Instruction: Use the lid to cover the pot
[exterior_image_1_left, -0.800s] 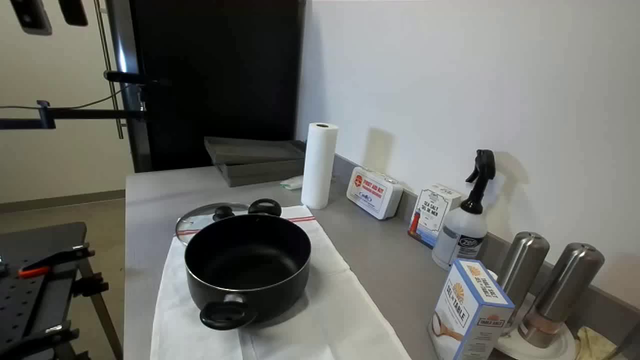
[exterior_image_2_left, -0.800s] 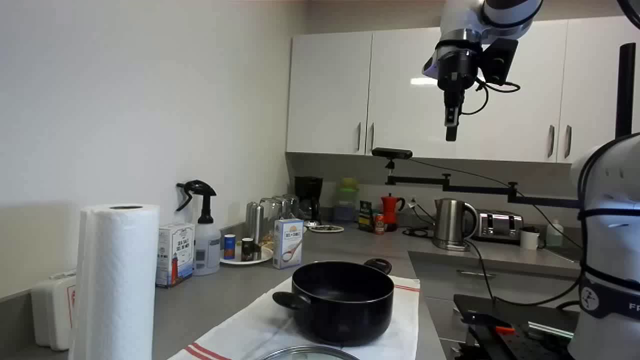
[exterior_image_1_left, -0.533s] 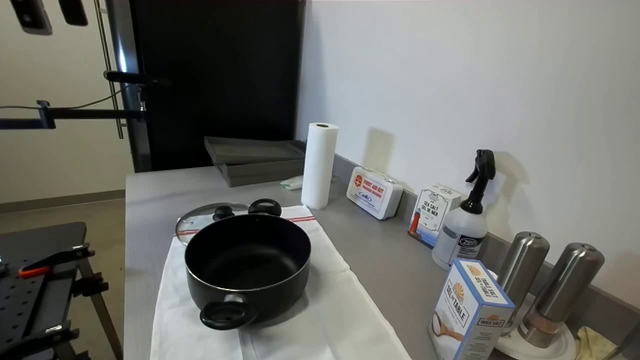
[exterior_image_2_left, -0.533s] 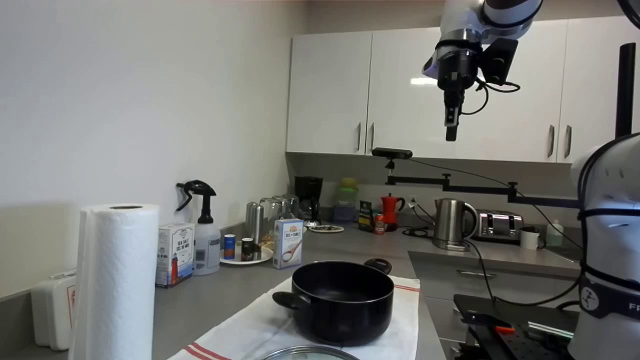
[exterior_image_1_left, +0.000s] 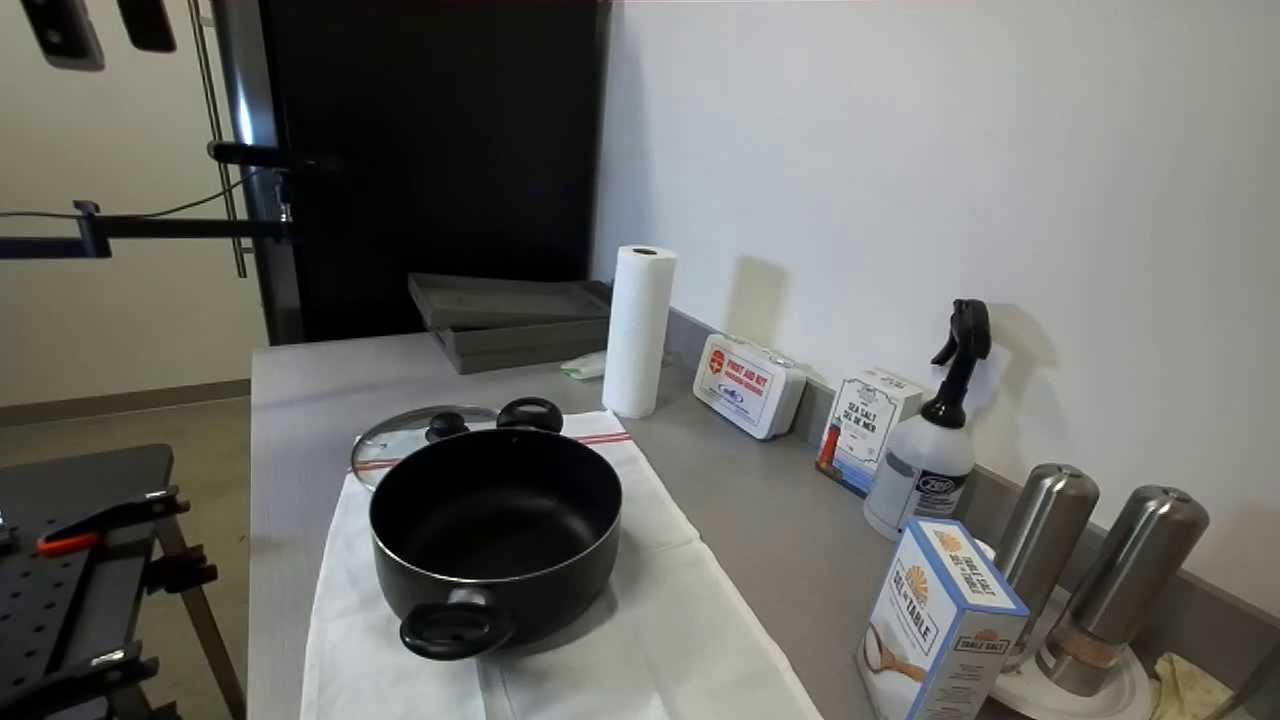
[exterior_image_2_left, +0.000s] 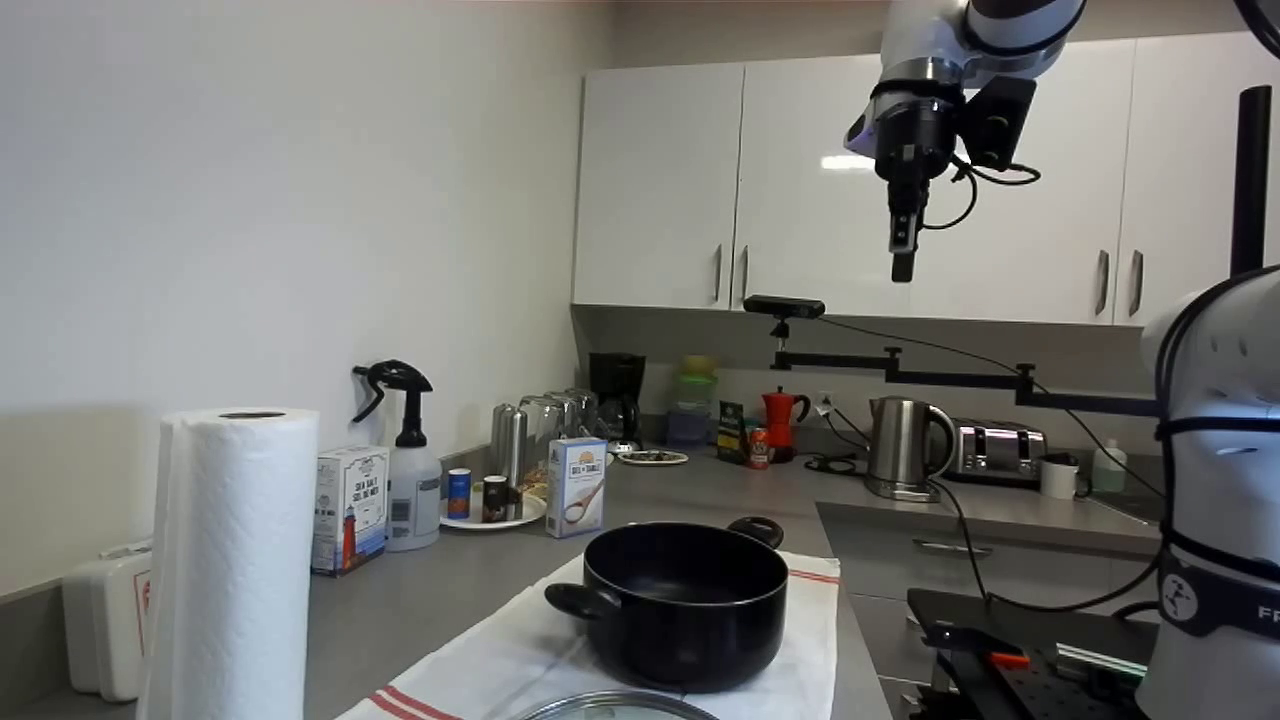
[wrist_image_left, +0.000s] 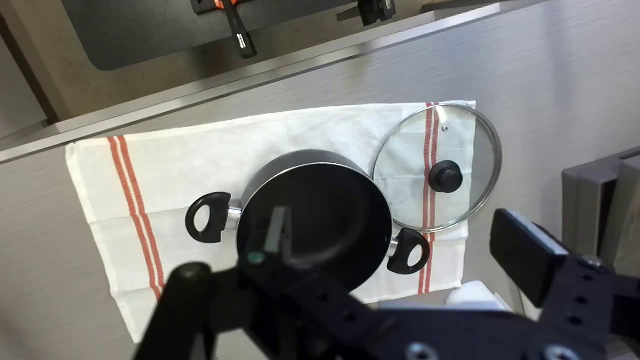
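Nothing is shifting over this last half-second, so the covering is probably still awaiting you. Your gripper (exterior_image_2_left: 903, 262) is hanging high, fingers (wrist_image_left: 522, 255) spread wide, holding nothing. In the wrist view, the thin-rimmed clear glass lid (wrist_image_left: 417, 165), round black knob (wrist_image_left: 446, 177) up, is lying partly on the creased white cloth (wrist_image_left: 200, 165), at two o'clock from the smooth, round black pot (wrist_image_left: 330, 215).

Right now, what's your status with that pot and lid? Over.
Gripper open, holding nothing, up high. Lid knob-up beside the uncovered pot. Possible snag: pot handle close to lid.
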